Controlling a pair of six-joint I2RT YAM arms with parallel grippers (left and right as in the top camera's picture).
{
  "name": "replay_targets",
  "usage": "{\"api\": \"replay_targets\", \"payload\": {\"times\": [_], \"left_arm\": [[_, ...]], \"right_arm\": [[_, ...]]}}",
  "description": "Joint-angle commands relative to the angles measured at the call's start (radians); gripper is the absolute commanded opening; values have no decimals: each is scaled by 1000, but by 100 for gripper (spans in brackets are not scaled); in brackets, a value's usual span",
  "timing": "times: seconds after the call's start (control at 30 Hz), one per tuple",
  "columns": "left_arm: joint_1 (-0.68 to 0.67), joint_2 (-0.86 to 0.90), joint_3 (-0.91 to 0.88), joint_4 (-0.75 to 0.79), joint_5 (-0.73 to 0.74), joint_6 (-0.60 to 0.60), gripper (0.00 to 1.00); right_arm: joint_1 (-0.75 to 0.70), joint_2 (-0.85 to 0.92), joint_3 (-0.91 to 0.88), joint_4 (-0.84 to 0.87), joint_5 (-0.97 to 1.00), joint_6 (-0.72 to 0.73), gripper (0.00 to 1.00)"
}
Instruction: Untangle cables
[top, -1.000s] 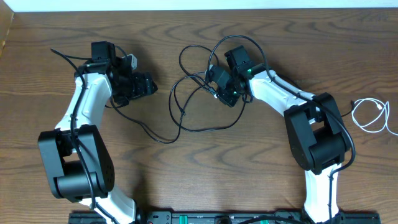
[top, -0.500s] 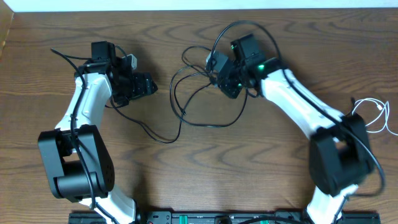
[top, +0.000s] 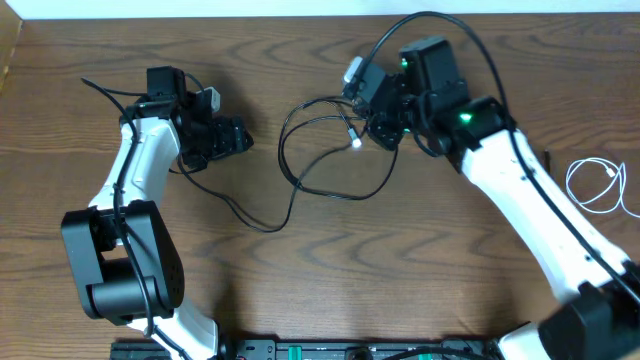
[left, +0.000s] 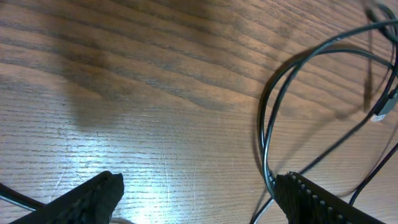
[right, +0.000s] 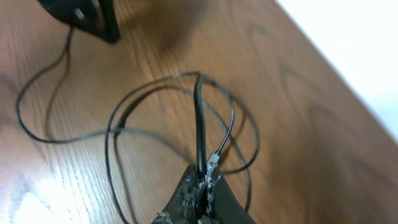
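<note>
Your right gripper (right: 202, 190): fingers pinched shut on one strand of the thin black cables (right: 199, 118), a small plug end just beside the tips, arm stretched forward. Beyond the tips, tangled loops sprawl across the table (top: 300, 290). Your left gripper (left: 199, 183): jaws spread wide, a loop just beside one finger. White cable (top: 598, 186): coiled, well apart from both.

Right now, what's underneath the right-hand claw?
Looped black cables, pinched in the shut right gripper, spread over the wooden table. The fingers hide which strands are actually held.
</note>
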Motion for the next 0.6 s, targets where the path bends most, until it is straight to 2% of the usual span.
{"api": "replay_targets", "payload": {"times": [0.0,0.2,0.33,0.43,0.57], "left_arm": [[-1,3,1,1,-10,8,84],[-1,3,1,1,-10,8,84],[-1,3,1,0,-10,9,84],[-1,3,1,1,-10,9,84],[-1,3,1,1,-10,9,84]], "right_arm": [[-5,-97,3,10,-44,0,1],[-7,-216,3,10,-27,0,1],[-8,-262,3,5,60,0,1],[-8,-299,3,-2,194,23,1],[-28,-335,3,-11,486,214,1]]}}
